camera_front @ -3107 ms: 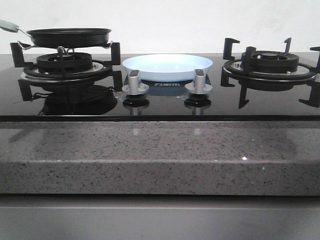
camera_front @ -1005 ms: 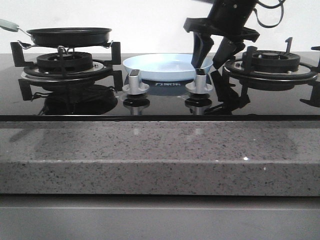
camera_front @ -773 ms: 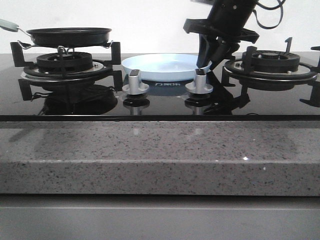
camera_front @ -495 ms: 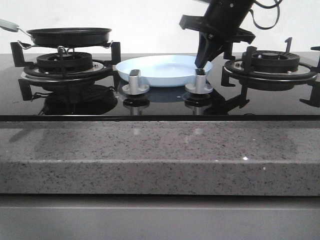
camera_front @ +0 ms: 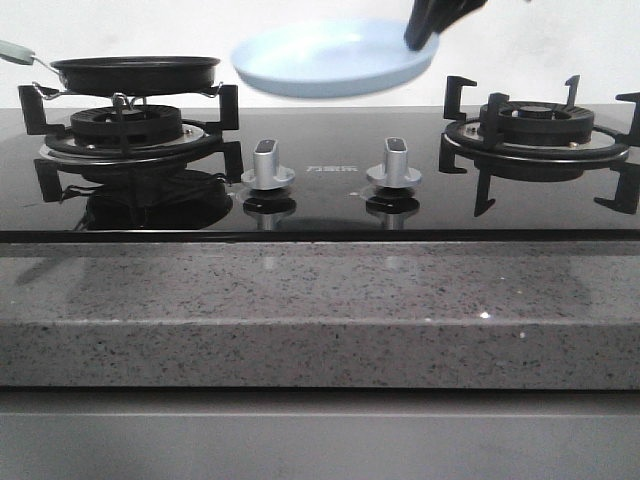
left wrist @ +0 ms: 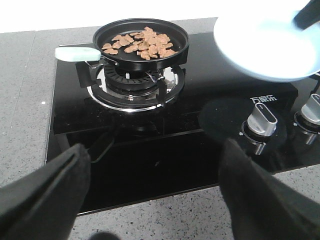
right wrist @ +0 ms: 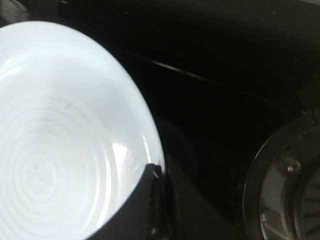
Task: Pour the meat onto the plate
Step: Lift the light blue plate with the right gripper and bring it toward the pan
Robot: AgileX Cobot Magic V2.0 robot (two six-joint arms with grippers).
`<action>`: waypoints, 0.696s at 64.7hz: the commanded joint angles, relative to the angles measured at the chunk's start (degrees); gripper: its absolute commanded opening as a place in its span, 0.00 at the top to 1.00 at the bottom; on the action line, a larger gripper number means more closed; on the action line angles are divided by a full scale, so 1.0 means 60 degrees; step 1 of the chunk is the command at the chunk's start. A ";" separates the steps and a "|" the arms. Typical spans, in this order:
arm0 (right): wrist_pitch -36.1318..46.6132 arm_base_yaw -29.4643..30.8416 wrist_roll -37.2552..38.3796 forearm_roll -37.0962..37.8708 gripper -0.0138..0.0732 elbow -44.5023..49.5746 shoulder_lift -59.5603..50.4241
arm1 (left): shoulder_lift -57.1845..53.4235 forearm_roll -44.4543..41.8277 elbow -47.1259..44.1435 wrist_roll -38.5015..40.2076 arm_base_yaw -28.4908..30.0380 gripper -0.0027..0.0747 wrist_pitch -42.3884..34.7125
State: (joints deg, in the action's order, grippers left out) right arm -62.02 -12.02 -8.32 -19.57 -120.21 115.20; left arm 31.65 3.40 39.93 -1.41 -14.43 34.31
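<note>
- Above the hob, my right gripper is clamped on the rim of the plate — the plate hangs in the air, clear of the glass.
- On the left burner sits the black pan, the meat heaped inside it.
- My left gripper is spread wide, holding nothing, back from the hob on the pan's side.

Meat sits heaped in the black pan on its burner — the pale plate hangs tilted nearby, off the hob.
</note>
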 commanded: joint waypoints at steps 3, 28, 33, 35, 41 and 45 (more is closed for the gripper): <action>0.0703 -0.0007 -0.0743 -0.0886 0.92 0.1145 -0.1641 | 0.0082 0.0041 0.0294 0.0010 -0.0071 0.28 -0.0688; 0.2805 -0.0015 -0.2653 -0.3002 0.92 0.6618 -0.4829 | 0.0082 0.0054 0.0294 0.0010 -0.0071 0.28 -0.0688; 0.3118 -0.0017 -0.2658 -0.3002 0.92 0.7171 -0.5031 | 0.0082 0.0054 0.0294 0.0010 -0.0071 0.28 -0.0688; 0.3233 -0.0047 -0.2671 -0.3002 0.92 0.7353 -0.5052 | 0.0082 0.0054 0.0294 0.0010 -0.0071 0.28 -0.0688; 0.3674 -0.0265 -0.2899 -0.2973 0.92 0.7756 -0.5052 | 0.0082 0.0054 0.0294 0.0010 -0.0071 0.28 -0.0688; 0.4152 -0.0501 -0.2938 -0.2934 0.91 0.8004 -0.5052 | 0.0082 0.0054 0.0294 0.0010 -0.0071 0.28 -0.0688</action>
State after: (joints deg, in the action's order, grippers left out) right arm -42.83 -13.59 -24.69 -34.77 -72.37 87.55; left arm 31.65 3.40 39.93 -1.41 -14.43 34.31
